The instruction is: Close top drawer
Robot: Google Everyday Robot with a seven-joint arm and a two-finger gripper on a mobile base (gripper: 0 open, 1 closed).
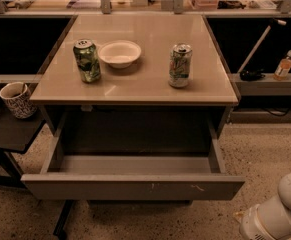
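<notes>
Tan table [150,91] — green can [87,60], white bowl [119,53], pale can [180,65] on top — gripper out of view.

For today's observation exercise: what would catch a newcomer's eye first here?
The top drawer stands pulled wide open beneath the tabletop. On top, a green can and a pale can flank a white bowl. The robot's white arm shows at bottom right, its gripper out of view.

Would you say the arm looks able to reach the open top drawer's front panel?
Probably yes: the arm sits at lower right, just past the top drawer's front corner, nothing between them. Its tool is out of view.
</notes>
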